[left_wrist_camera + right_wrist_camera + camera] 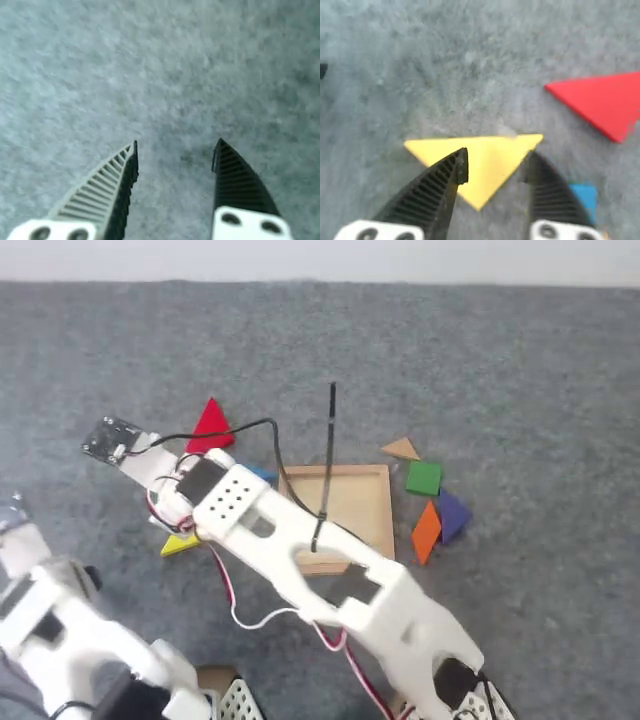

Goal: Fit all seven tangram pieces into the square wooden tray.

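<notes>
The right gripper [497,154] is hovering over the flat yellow triangle piece [487,167], with its fingers spread wide on both sides of it. That piece is lying on the grey carpet [150,60] beside the square wooden tray [365,502], near a flat red triangle piece [210,426]. The left gripper [176,144] is hanging over the carpet with its fingers spread apart.

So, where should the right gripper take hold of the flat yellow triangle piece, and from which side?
Probably from straight above: the flat yellow triangle piece lies flat on the grey carpet. Pinch across the two edges meeting at the corner that points toward the open right gripper, where it is narrowest.
</notes>
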`<state>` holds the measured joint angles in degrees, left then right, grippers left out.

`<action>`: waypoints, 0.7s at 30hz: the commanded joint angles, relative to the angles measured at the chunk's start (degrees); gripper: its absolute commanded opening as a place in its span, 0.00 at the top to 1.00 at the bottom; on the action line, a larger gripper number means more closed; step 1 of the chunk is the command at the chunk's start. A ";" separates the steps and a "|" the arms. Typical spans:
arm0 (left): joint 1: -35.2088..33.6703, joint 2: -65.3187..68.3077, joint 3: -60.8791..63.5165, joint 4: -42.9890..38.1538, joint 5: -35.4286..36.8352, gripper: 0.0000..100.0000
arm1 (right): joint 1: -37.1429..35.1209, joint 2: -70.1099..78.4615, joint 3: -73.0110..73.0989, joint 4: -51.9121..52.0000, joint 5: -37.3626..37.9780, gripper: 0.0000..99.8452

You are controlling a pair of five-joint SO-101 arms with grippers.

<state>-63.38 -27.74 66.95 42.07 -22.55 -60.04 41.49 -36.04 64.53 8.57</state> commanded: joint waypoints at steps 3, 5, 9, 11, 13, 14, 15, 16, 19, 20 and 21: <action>2.99 -2.29 2.42 -2.46 -3.60 0.77 | 1.45 11.91 -17.85 6.46 -1.23 0.98; 4.13 -2.20 0.48 1.14 -3.78 0.77 | 2.86 15.25 -22.59 10.59 -1.14 0.98; 11.43 -1.93 -3.82 12.31 -3.78 0.77 | 5.49 20.35 -32.97 21.23 -0.97 0.98; 16.62 -1.93 -4.88 15.03 -3.34 0.77 | 5.93 22.11 -37.63 27.47 1.76 0.98; 20.40 -1.93 -5.23 15.03 -1.41 0.77 | 5.93 23.60 -41.49 33.98 6.15 0.98; 21.45 -2.02 -5.23 14.15 0.09 0.77 | 5.85 23.96 -43.16 36.70 8.00 0.98; 21.98 -2.11 -5.23 12.92 1.05 0.77 | 6.02 24.22 -44.75 38.46 9.32 0.98; 22.15 -2.02 -5.05 11.78 1.67 0.77 | 6.29 24.22 -45.89 38.46 9.76 0.98; 21.98 -1.93 -4.88 10.81 2.20 0.77 | 7.96 24.13 -51.43 38.02 9.67 0.98; 21.89 -1.93 -4.62 10.81 2.29 0.77 | 8.13 24.22 -53.89 37.76 9.67 0.98; 21.89 -1.93 -4.00 10.64 2.29 0.77 | 8.13 24.57 -56.26 36.62 9.58 0.98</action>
<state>-42.11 -28.09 64.48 54.02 -21.32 -53.63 67.16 -81.93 100.40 17.19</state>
